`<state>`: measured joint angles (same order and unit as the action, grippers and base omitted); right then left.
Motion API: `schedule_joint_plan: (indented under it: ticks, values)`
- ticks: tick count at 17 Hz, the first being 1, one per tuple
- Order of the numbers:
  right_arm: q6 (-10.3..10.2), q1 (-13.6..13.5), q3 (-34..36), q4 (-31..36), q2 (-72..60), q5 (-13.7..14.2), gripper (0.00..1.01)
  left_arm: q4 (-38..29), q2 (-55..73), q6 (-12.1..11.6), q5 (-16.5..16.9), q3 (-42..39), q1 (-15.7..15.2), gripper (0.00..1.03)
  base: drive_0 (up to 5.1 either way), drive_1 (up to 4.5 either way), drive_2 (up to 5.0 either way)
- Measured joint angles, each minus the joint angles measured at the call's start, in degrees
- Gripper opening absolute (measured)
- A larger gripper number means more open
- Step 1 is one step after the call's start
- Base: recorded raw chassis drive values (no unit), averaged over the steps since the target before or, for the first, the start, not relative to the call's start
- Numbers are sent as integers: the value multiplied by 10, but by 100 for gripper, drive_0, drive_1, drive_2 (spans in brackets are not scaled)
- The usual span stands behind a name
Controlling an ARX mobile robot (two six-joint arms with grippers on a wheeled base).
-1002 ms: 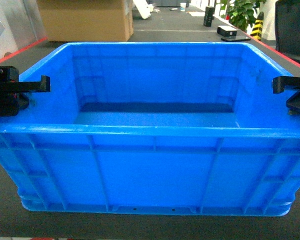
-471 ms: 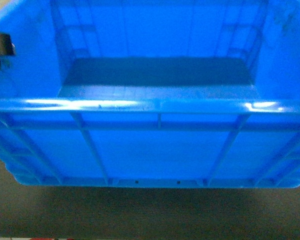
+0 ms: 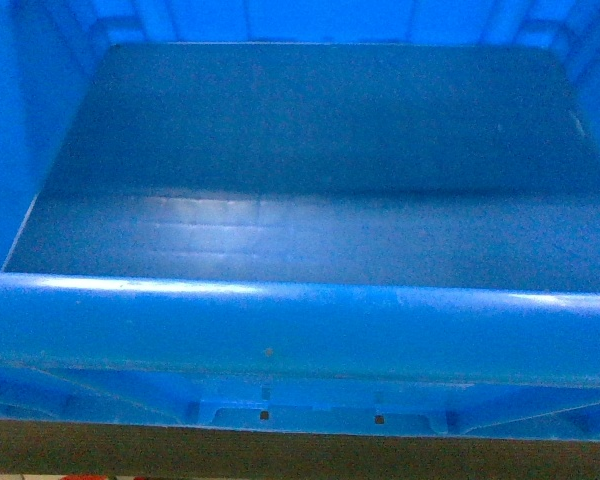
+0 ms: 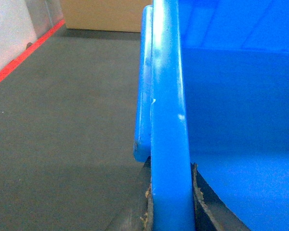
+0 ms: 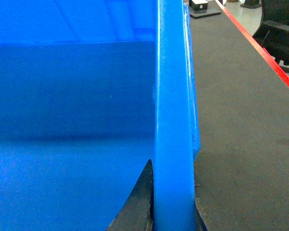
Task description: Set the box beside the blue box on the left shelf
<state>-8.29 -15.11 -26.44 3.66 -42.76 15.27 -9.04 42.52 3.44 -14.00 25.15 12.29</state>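
The box [image 3: 300, 320], a large open-top blue crate, fills the head view; I look down on its near rim and dark smooth floor. My left gripper [image 4: 169, 202] is shut on the box's left rim [image 4: 166, 96], one dark finger [image 4: 139, 211] outside, the other inside. My right gripper [image 5: 172, 202] is shut on the right rim [image 5: 173, 96] in the same way, with an inner finger [image 5: 139, 202] against the wall. Neither gripper shows in the head view. The left shelf and the other blue box are out of view.
Dark grey carpet floor [image 4: 62, 120] lies under the crate on both sides. A red floor line [image 4: 19, 60] runs at far left with a cardboard box [image 4: 106, 14] behind. Another red line [image 5: 265, 53] and a black chair [image 5: 279, 29] stand at far right.
The crate has come up and much closer to the head camera: first its whole front wall and both grippers showed, now only its near rim and floor fill the view.
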Motion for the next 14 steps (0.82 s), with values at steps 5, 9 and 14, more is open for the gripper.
schedule_joint_plan:
  ticks: [5, 9, 14]
  values:
    - [0, 0, 1, -4, 0, 1, 9, 5, 2, 0, 1, 0, 0, 10, 0, 0, 0]
    - [1, 0, 1, -3, 0, 1, 9, 5, 1, 0, 0, 0, 0, 10, 0, 0, 0]
    - [2, 0, 1, -4, 0, 2, 8, 4, 2, 0, 1, 0, 0, 10, 0, 0, 0]
